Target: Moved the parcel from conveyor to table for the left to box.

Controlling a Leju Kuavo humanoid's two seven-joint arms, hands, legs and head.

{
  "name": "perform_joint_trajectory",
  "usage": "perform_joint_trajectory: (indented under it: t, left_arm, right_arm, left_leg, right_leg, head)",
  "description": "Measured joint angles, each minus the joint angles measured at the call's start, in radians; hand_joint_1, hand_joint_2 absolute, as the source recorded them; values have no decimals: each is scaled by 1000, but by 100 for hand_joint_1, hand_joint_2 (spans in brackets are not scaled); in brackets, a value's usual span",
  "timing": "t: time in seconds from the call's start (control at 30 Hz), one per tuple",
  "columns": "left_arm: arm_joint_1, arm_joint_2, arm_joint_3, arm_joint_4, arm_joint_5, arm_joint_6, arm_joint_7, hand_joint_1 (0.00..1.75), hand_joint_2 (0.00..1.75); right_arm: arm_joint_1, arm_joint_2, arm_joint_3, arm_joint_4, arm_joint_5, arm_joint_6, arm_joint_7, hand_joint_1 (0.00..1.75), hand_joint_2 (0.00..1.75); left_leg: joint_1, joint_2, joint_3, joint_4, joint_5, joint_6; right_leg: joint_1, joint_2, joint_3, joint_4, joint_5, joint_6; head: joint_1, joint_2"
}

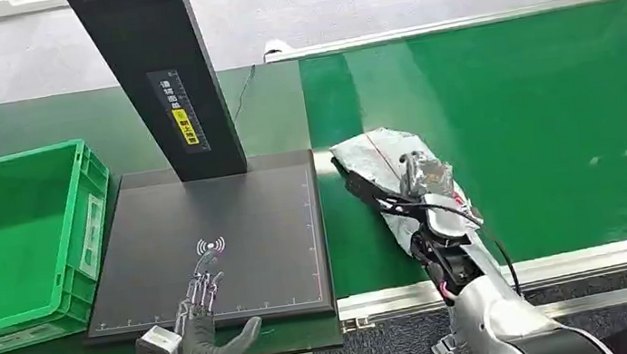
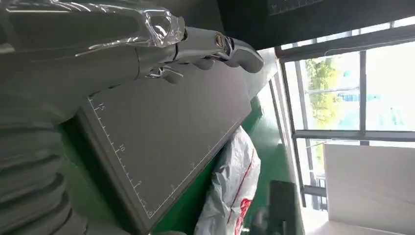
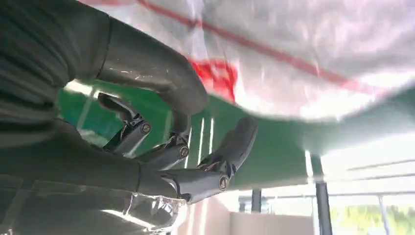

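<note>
Right hand (image 1: 425, 182) rests on the parcel (image 1: 378, 157) on the conveyor (image 1: 557, 108), grip unclear; left hand (image 1: 206, 324) hovers spread and empty.

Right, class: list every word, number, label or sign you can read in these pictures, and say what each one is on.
Wireless-wave sign: white, on the black scan pad.
Ruler numbers "10" and "15": along the pad's edge.
Yellow label on the black post: too small to read.
Red print on the parcel: blurred, unreadable.
</note>
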Motion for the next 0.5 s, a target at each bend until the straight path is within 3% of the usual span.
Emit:
perform_joint_trajectory:
  t: [0.2,0.23,0.27,0.33,0.5]
  left_arm:
    - [-1,0,6,0,-3,-7,-10,0,175]
    - [-1,0,6,0,-3,-7,-10,0,175]
    - [-2,0,6,0,-3,-8,-10,0,175]
    - [-4,0,6,0,-4,-9,-10,0,175]
    - [-18,-1,6,1,-7,-19,-6,0,175]
  right_arm:
    - [-21,-11,-36,-25,-22,-127,-51,175,175]
    - [-21,-12,-41,-27,-20,-124,-49,28,175]
    - [-22,-13,-45,-27,-12,-105,-33,0,175]
    - [-20,-16,-48,-27,-1,-50,0,0,175]
    - [4,-24,-49,-15,42,256,135,0,175]
  left_leg:
    - [0,0,0,0,0,0]
    - [0,0,0,0,0,0]
    - [0,0,0,0,0,0]
    - [0,0,0,0,0,0]
    - [0,0,0,0,0,0]
  right_leg:
    - [0,0,0,0,0,0]
    - [0,0,0,0,0,0]
    - [0,0,0,0,0,0]
    - [0,0,-1,0,0,0]
    - [0,0,-1,0,0,0]
  head:
    - [0,0]
    - [0,0]
    - [0,0]
    - [0,0]
    - [0,0]
